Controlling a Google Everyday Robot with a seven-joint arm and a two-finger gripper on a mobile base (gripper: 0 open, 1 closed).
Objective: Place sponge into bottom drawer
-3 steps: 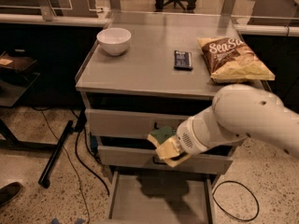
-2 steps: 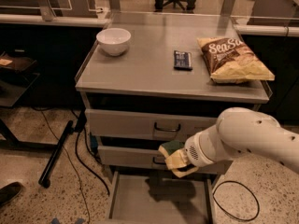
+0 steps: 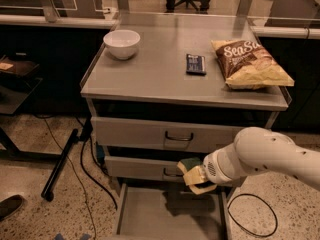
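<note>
**Sponge held over the open bottom drawer**

A white bowl (image 3: 121, 43) sits at the left of the grey cabinet top (image 3: 150, 79). Lower down, the bottom drawer (image 3: 145, 216) is pulled open. Above its right part, the gripper (image 3: 198, 180) clenches the sponge (image 3: 189, 164), green face up, in front of the middle drawer (image 3: 135, 168). On the cabinet top, further right, lie a dark wrapped bar (image 3: 196, 64) and a chip bag (image 3: 252, 64).

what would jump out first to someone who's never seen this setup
The big white arm reaching in from the right stands out first. Its gripper holds the sponge in front of the middle drawer, just above the pulled-out bottom drawer. Next comes the chip bag on the right of the cabinet top, with a white bowl at its back left.
</note>
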